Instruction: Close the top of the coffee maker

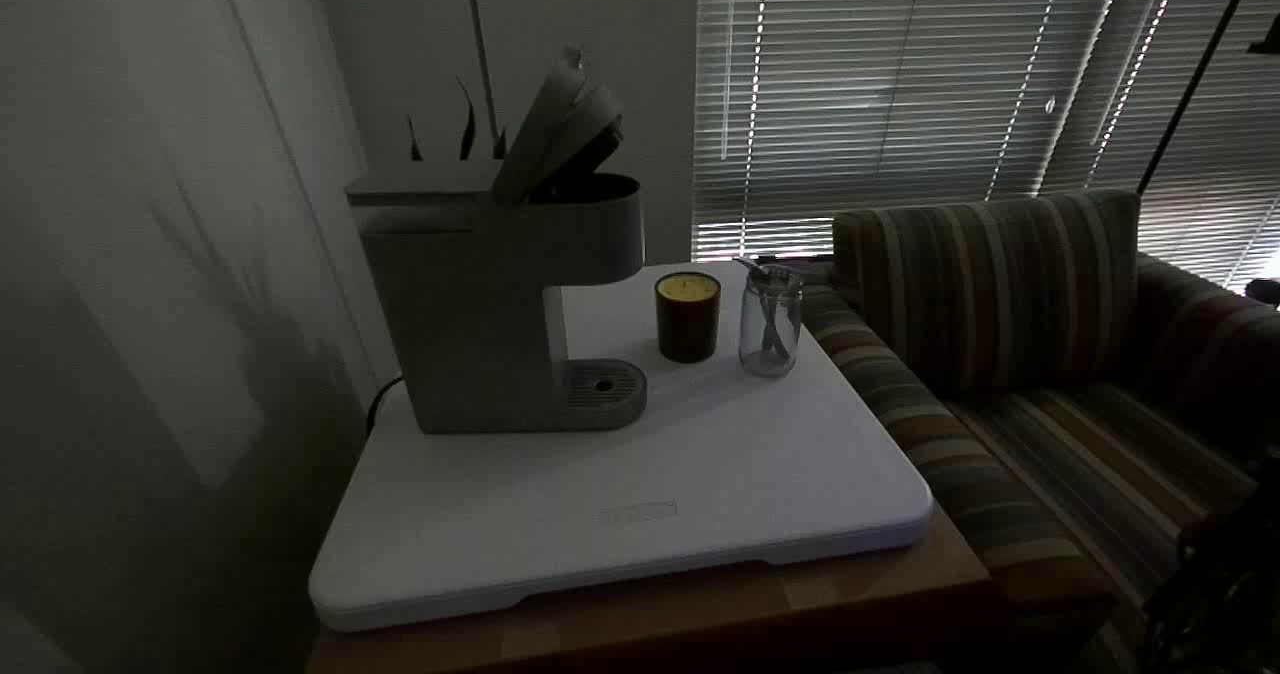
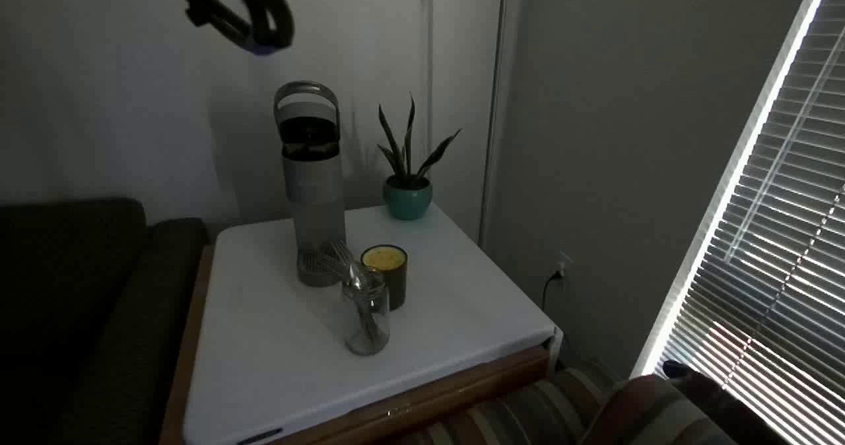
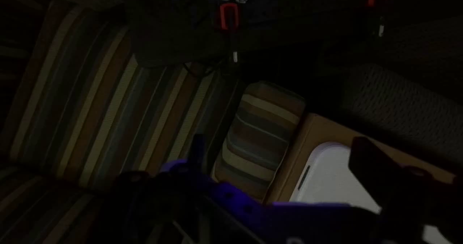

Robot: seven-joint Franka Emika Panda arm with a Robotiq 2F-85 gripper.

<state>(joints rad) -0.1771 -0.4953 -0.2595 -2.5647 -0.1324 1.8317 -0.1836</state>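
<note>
The top (image 1: 548,129) leans back, raised, atop the coffee maker (image 1: 465,324) on the counter (image 1: 740,474), probably to allow loading, the candle (image 1: 688,322) and jar (image 1: 770,324) likely clear of its swing, while the claw (image 3: 279,139) is wide and empty, perhaps because pressing needs no grip.

Dim wrist view just behind the gripper (image 3: 278,142), apparently facing down, white tabletop (image 3: 329,177) beyond it shared with both exterior views, farther off, angled down, coffee maker (image 1: 450,324) side-on in an exterior view, front (image 2: 313,181) toward an exterior view
</note>
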